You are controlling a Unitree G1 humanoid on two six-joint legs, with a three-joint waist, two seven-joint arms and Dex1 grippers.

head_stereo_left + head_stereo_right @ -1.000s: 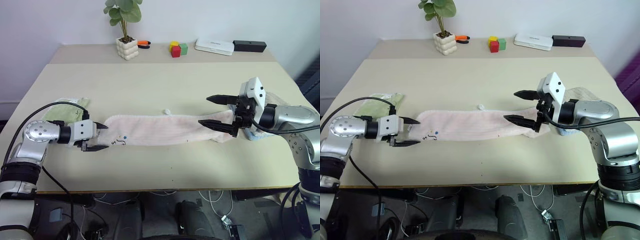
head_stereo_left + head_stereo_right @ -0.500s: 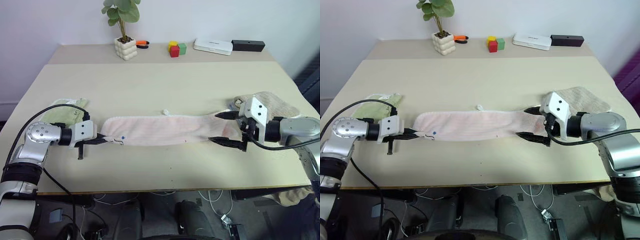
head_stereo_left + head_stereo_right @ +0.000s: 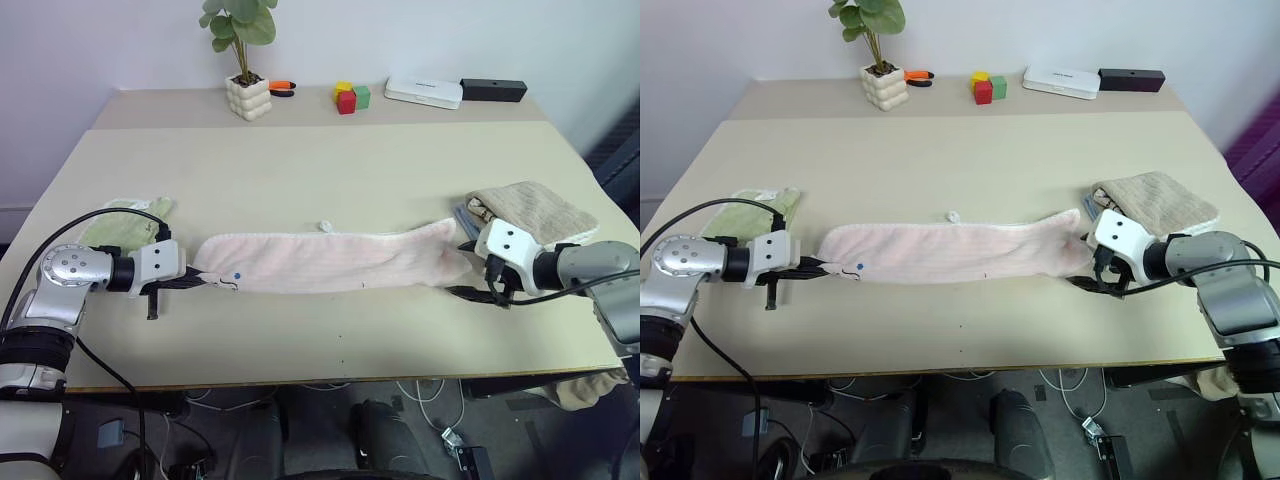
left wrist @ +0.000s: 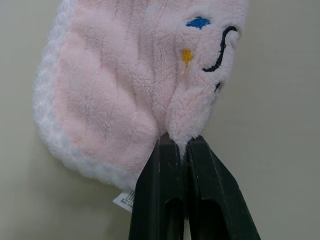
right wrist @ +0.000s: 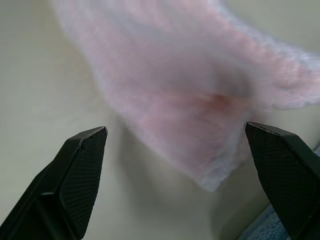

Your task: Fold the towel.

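1. Left wrist view: the left gripper (image 4: 182,150) is clamped on a pinch of the towel (image 4: 135,85), beside its dark embroidered drawing.
2. On the tabletop (image 3: 330,170), the towel lies stretched left to right between both arms.
3. At its right end, the right gripper (image 3: 478,270) has its fingers spread wide, holding nothing.
4. Just beyond it lies a tan folded towel (image 3: 530,210); a green cloth (image 3: 120,225) lies far left.
5. Farthest back stands a potted plant (image 3: 245,60).
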